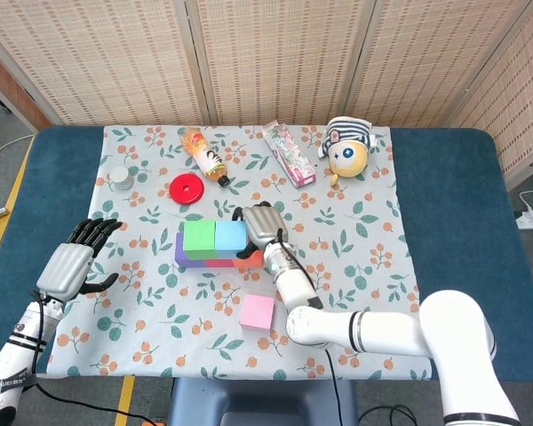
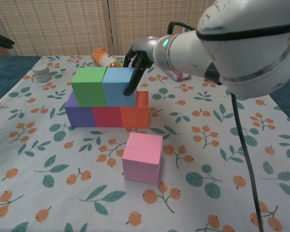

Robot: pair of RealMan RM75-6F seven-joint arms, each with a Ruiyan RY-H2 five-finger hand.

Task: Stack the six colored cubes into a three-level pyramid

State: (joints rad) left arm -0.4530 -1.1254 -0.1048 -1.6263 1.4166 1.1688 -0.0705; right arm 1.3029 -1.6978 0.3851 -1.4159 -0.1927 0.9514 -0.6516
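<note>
While the right robot hand (image 2: 135, 65) holds the light blue foam cube between thumb and fingers, seating it beside the green foam cube (image 2: 89, 86), level two looks done over the purple (image 2: 78, 114), red (image 2: 106, 116) and orange (image 2: 135, 115) base cubes. Left robot hand (image 1: 74, 262) idle, fingers spread. Next: grab the pink foam cube (image 2: 142, 157) lying loose on the table in front, cap the seam

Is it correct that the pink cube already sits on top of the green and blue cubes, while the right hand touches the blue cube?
Not quite. The pink cube is not on top yet: the chest view shows it alone on the tablecloth, in front of the stack. The right hand does touch the blue cube, which sits beside the green cube.
</note>
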